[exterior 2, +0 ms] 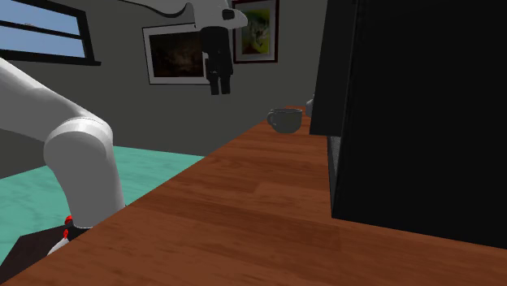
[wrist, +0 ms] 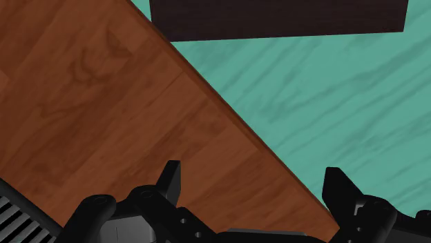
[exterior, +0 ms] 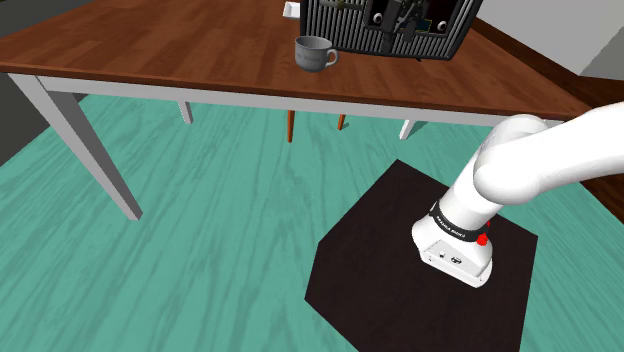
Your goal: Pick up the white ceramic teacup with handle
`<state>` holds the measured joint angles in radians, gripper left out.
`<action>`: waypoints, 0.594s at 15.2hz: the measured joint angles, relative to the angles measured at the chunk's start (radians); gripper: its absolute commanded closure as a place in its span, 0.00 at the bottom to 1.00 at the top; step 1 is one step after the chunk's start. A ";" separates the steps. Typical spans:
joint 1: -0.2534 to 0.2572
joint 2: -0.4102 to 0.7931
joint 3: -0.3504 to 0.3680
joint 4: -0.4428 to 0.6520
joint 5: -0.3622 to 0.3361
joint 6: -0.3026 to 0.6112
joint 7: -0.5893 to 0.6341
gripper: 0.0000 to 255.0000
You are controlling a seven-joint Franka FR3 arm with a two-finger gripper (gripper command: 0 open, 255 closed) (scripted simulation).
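Note:
A pale grey-white teacup [exterior: 315, 54] with a handle stands upright on the brown wooden table [exterior: 170, 50], close to the left of a black ribbed box [exterior: 385, 25] in the shoulder view. In the second exterior view the teacup [exterior 2: 284, 119] sits far down the table. My black gripper [exterior 2: 219, 81] hangs in the air to the left of it and higher, well apart from it. In the wrist view my gripper [wrist: 255, 183] is open, its fingers [wrist: 173, 178] wide apart with nothing between them. Below them lie the table's edge and teal floor.
The black box [exterior 2: 406, 106] is a tall obstacle beside the cup. The robot's dark stand [exterior: 420, 260] rests on the teal floor [exterior: 200, 220] next to the table. White table legs [exterior: 85, 150] stand below. Framed pictures [exterior 2: 175, 53] hang on the grey wall.

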<state>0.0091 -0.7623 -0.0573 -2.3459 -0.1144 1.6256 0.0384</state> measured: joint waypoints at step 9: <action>0.016 0.280 0.031 0.163 0.021 0.104 0.058 0.00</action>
<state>0.0248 -0.4820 -0.0267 -2.1825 -0.0932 1.7296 0.0964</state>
